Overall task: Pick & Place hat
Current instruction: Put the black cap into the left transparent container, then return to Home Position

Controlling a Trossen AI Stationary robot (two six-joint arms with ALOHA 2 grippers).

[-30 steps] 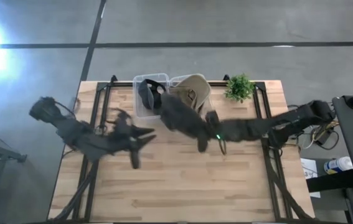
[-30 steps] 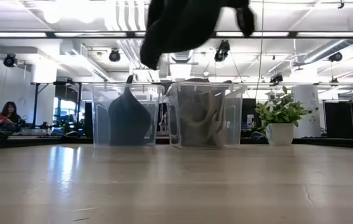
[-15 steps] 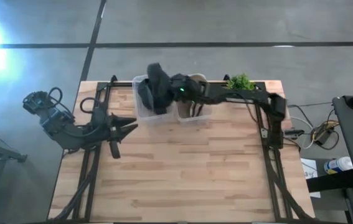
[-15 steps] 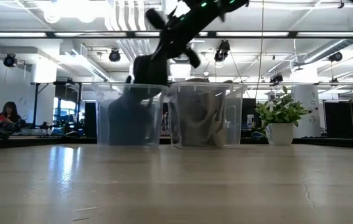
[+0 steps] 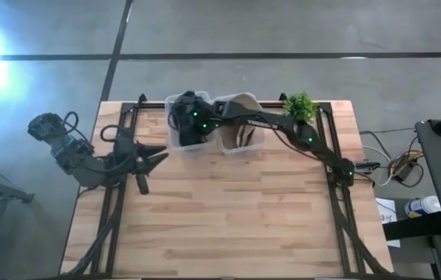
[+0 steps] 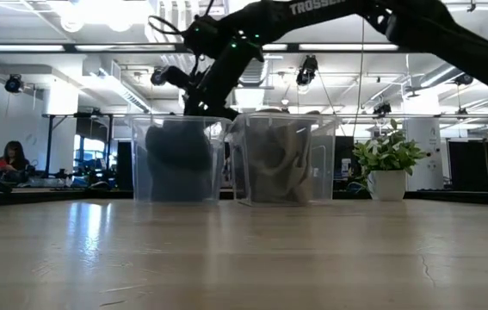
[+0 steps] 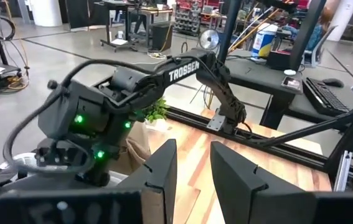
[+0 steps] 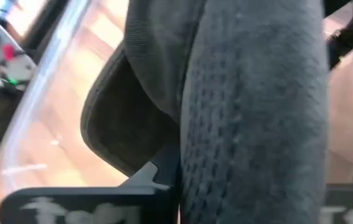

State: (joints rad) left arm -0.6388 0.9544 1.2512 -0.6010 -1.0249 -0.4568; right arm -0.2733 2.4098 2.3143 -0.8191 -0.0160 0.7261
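Tabletop: R gripper apparently clamps hat.

Both arms out, right one stretched far across.
Right arm reaches from the frame's right edge to upper centre, its tool pointing down. Left tool sits at left centre, fingers parted, wrist level.

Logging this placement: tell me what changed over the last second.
The right gripper swung from mid-table to the left bin and lowered the dark hat into it. The left gripper pulled back toward the table's left edge. The tan hat, right bin and plant stayed put.
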